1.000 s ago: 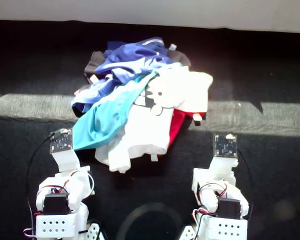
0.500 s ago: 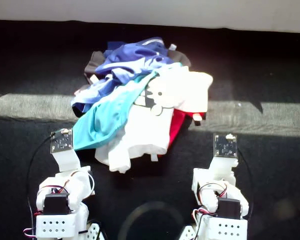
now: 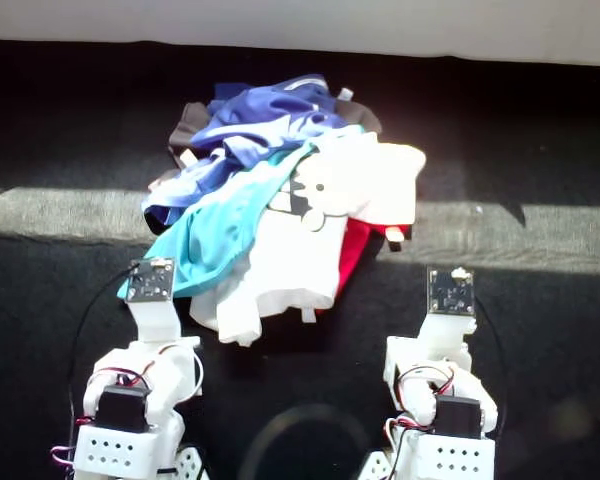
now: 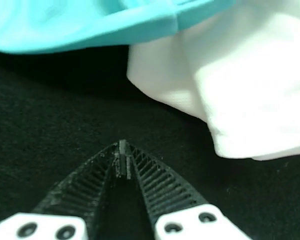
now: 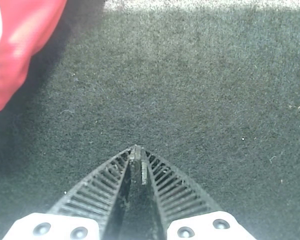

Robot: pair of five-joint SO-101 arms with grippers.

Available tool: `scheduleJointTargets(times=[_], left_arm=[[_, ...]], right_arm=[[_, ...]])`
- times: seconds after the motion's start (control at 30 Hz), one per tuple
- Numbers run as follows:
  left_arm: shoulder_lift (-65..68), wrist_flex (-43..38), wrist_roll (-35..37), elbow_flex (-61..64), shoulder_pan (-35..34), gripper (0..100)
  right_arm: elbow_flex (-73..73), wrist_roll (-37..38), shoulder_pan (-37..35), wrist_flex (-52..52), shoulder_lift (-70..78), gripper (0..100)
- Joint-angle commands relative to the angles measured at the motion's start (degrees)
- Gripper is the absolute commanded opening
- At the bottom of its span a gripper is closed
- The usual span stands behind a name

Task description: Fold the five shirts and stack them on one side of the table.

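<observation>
Folding not yet begun: near the bases, the left gripper point(image 4: 122, 155) and right gripper point(image 5: 136, 161) are pinched shut, empty. Just beyond, the shirts point(image 3: 280, 190) lie in one tangled heap at mid-table — none folded, none stacked — with bare black table point(image 3: 540, 330) open on either side and behind.

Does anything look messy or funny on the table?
Yes. The shirts lie in one crumpled heap, none folded. A turquoise shirt hangs across a white shirt, a red shirt pokes out underneath, and a blue shirt is bunched at the far end.
</observation>
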Motion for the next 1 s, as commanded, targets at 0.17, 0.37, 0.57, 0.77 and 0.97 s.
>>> scheduleJointTargets(times=[0.17,0.37,0.57,0.77,0.97], left_arm=[[0.0,-16.7,-31.4,0.7,2.2,1],[0.0,-21.5,-41.8,0.7,2.2,1],[0.0,-27.6,-31.3,0.6,-1.5,15],[0.6,-31.6,-22.5,-4.3,-5.9,21],[3.0,-31.6,-20.7,-12.4,-2.3,21]], right_arm=[[6.7,-0.2,-0.1,0.3,0.1,0.6],[6.7,-0.2,-0.1,0.3,0.1,0.6],[6.7,-0.2,-0.1,0.3,0.1,0.6],[6.7,-0.2,-0.1,0.3,0.1,0.6],[6.7,-0.2,-0.1,0.3,0.1,0.6]])
